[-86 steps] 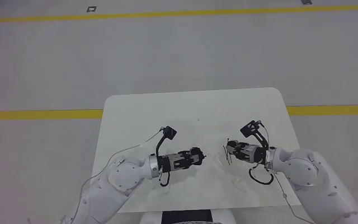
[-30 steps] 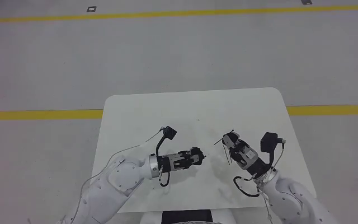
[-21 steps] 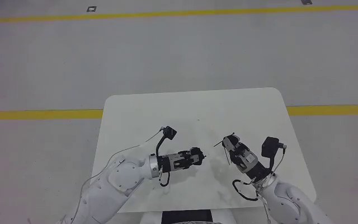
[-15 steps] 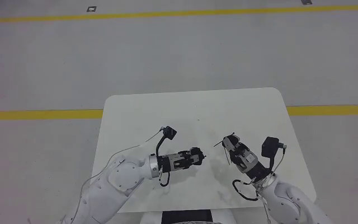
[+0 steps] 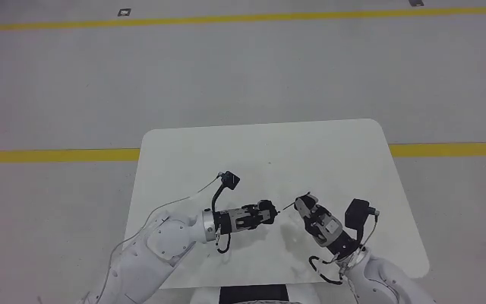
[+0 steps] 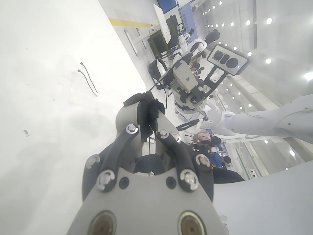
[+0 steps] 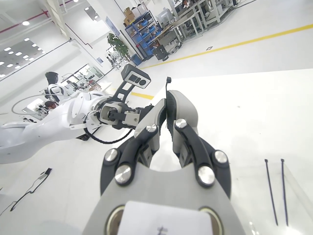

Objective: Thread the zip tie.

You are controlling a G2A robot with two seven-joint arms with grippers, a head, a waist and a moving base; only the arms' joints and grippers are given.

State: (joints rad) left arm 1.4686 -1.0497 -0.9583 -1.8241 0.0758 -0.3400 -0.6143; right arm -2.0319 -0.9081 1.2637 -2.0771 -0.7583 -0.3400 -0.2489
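Note:
A thin black zip tie [image 5: 288,206] spans the short gap between my two grippers above the white table [image 5: 228,152]. My right gripper [image 7: 167,99] is shut on the zip tie [image 7: 167,88], and its square head pokes out past the fingertips. My left gripper [image 6: 147,100] is shut too, with a thin black strap [image 6: 149,145] running between its pads. The tail end from the right gripper [image 6: 185,81] reaches the left fingertips. I cannot tell whether both hold the same tie. In the top view the left gripper [image 5: 271,210] and right gripper [image 5: 302,204] nearly meet.
Two spare zip ties [image 7: 277,192] lie side by side on the table near the right arm, also seen as spare ties [image 6: 88,81]. A small black scrap [image 6: 25,132] lies on the table. The far half of the table is bare.
My right gripper has moved toward the left gripper and the table's near edge, bringing the zip tie's end up to the left fingertips. The left arm has kept still.

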